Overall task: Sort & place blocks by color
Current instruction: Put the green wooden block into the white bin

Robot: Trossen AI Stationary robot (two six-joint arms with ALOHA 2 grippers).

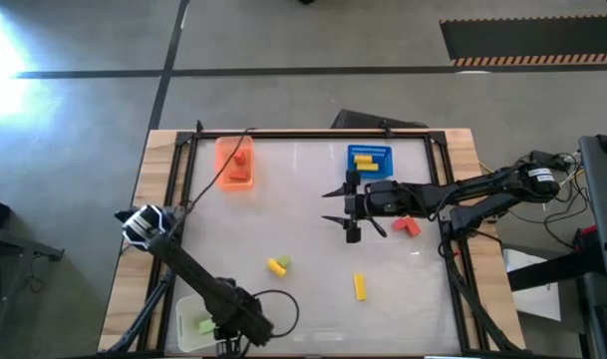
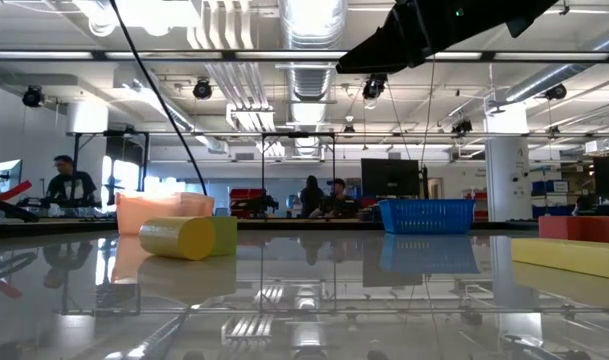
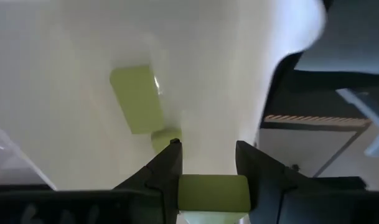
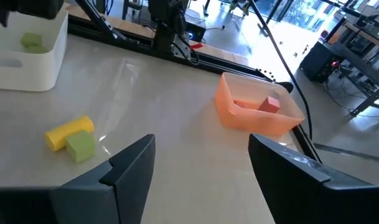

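Left hand [image 3: 208, 163] clamped on small light green block [image 3: 213, 193], directly over white plastic tray [image 1: 188, 321] at tabletop's near-left corner; right hand [image 1: 349, 207] open mid-tabletop

Lighting: ceiling lamps [image 2: 309, 20] glaring overhead, reflecting off glossy table [image 2: 304, 300]; white tray [image 3: 195, 68] interior overexposing; near yellow block [image 2: 569, 257] blurring.

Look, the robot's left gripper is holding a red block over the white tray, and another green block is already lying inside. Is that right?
Not quite. The block between the left gripper's fingers is light green, not red, as the left wrist view shows. The rest holds: it is over the white tray, and another green block already lies inside.
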